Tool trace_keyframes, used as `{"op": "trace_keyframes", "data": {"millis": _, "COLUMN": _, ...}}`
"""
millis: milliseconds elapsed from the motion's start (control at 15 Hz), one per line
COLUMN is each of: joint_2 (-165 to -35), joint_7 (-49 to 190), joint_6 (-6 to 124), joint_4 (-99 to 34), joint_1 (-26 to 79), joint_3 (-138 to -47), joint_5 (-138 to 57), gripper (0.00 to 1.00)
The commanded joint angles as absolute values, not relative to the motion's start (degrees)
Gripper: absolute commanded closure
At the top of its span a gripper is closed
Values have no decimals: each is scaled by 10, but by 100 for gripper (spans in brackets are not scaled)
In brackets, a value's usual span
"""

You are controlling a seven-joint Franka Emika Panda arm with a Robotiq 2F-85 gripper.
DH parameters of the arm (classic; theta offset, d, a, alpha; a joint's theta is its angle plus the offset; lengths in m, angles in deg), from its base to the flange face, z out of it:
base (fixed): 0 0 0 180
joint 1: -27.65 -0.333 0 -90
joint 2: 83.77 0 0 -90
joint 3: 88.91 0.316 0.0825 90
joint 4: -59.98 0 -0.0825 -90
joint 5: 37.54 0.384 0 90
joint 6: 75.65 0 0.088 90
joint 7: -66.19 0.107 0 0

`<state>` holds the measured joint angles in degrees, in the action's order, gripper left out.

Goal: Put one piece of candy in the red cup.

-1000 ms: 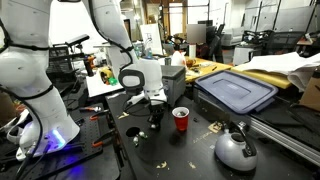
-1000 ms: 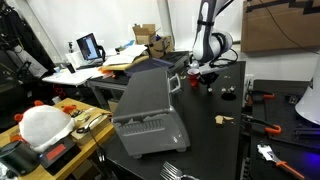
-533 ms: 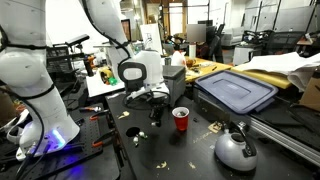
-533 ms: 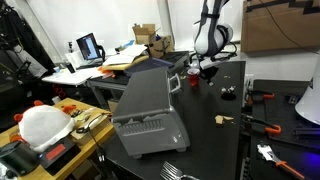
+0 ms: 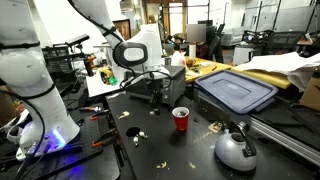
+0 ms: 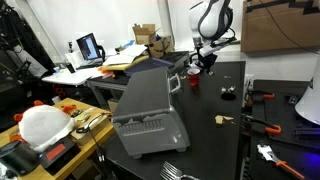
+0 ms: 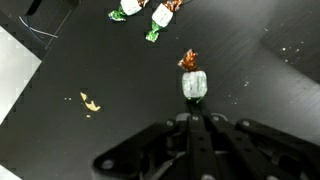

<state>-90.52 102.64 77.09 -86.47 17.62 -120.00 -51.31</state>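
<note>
Claw tips and candy, only partly seen

In the wrist view the claw point(image 7: 193, 110) is a dark blur. Its body is cut off by the bottom edge, and its tips cover the lower end of the wrapped candy point(image 7: 193, 83). Two more candies point(image 7: 125, 8) are clipped by the top edge. In both exterior views the candy at the claw is too small to make out. The loose pieces point(image 5: 133, 131) on the surface point(image 5: 170, 152) read only as pale specks.

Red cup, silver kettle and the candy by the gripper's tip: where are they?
red cup point(image 5: 181, 120), in an exterior view, on its red side.
silver kettle point(image 5: 235, 152), in an exterior view, on its round body.
candy point(image 7: 194, 85), wrist view, on its pale middle.
</note>
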Motion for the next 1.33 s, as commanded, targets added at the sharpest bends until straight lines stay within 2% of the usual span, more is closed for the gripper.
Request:
{"op": "trace_keyframes", "data": {"millis": 0, "joint_2": -825, "joint_7": 1054, "joint_6": 714, "joint_4": -870, "joint_1": 242, "joint_3": -1124, "joint_5": -537, "gripper": 100}}
{"op": "trace_keyframes", "data": {"millis": 267, "joint_2": -818, "joint_7": 1047, "joint_6": 728, "joint_4": -849, "joint_1": 299, "joint_3": -1043, "joint_5": -496, "gripper": 100}}
{"op": "trace_keyframes", "data": {"millis": 533, "joint_2": -842, "joint_7": 1047, "joint_6": 741, "joint_4": -816, "joint_1": 322, "joint_3": -1000, "joint_5": -469, "gripper": 100}}
{"op": "trace_keyframes", "data": {"millis": 1267, "joint_2": -881, "joint_7": 1069, "joint_6": 789, "joint_4": -772, "joint_1": 328, "joint_3": -1001, "joint_5": -466, "gripper": 100}}
